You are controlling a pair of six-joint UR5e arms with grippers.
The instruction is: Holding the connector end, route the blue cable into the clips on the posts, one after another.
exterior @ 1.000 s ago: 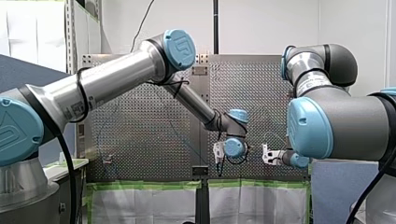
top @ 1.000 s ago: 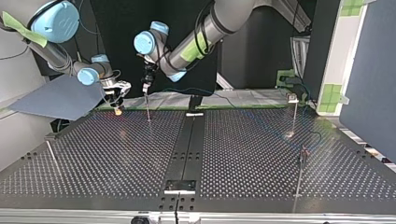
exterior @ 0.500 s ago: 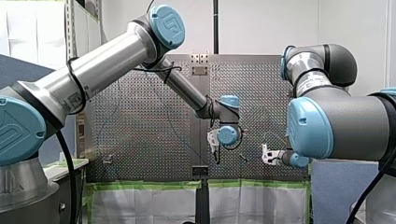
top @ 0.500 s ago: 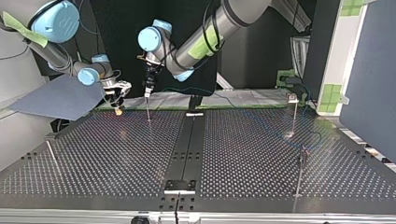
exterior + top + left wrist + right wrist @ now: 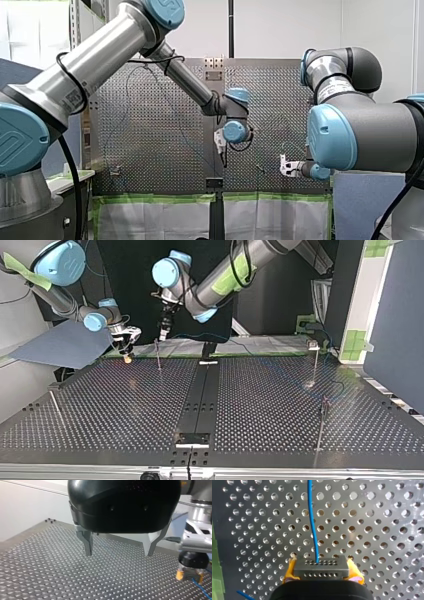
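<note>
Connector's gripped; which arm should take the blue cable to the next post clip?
Right, I'd judge. My right arm has its jaws shut on the grey perforated connector block, with the thin blue cable running out ahead. My left arm has its jaws open and empty, holding no cable.

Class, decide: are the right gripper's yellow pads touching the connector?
Touching. In the right wrist view, my right gripper's yellow pads press both sides of the connector.

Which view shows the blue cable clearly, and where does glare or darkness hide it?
Right wrist view: the thin blue cable stands out on the evenly lit perforated metal table, leaving the grey connector block in my right gripper. Top view: it fades against the dark table. Left wrist view: glare speckles the table.
</note>
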